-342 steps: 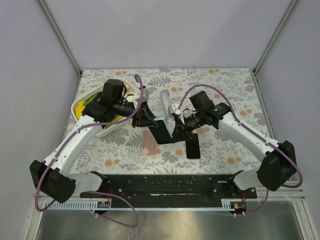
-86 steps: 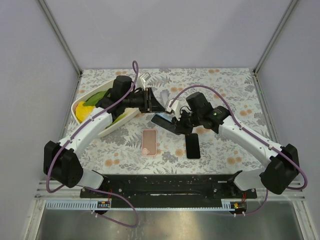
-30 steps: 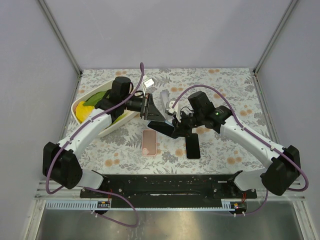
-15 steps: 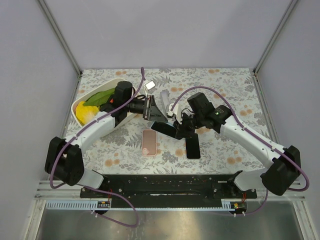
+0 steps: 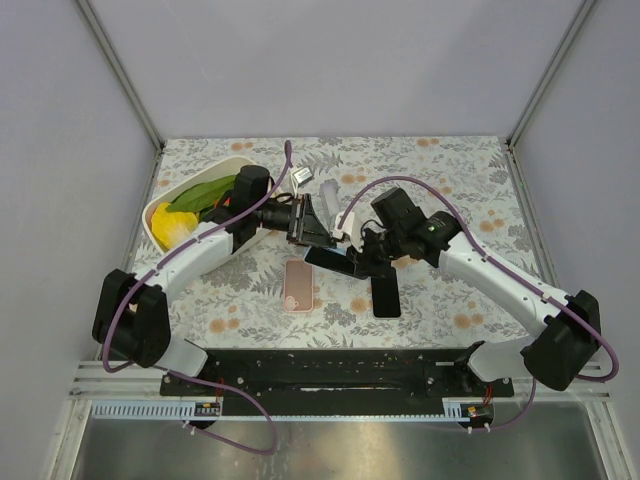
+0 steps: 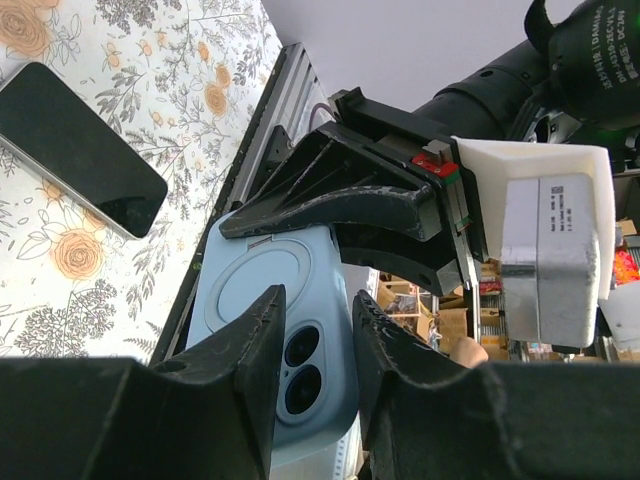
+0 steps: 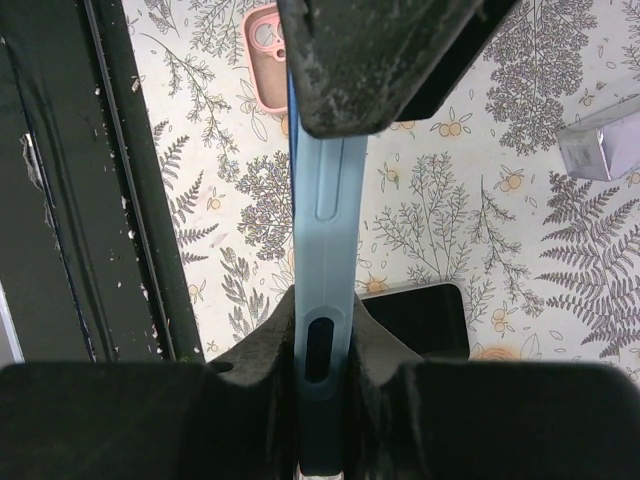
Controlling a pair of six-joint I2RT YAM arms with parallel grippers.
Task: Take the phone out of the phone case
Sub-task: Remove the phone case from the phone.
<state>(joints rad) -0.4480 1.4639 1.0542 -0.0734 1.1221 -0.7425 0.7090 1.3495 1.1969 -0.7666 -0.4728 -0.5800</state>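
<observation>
Case [image 6: 268, 330] is soft blue rubber w/ rigid phone inside, held in mid-air over worktop [image 5: 450, 170] btwn both arms: right gripper [image 7: 322, 385] clamped on its edge, left gripper [image 6: 312, 325] pinching its camera end, so peel at a corner imo.

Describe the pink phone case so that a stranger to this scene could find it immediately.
Start at the floral-patterned table and look between the two arms, just in front of where the grippers meet. The pink phone case lies flat there, left of a bare black phone. It is the only pink item, unlike the light blue case held up in the grippers.
</observation>
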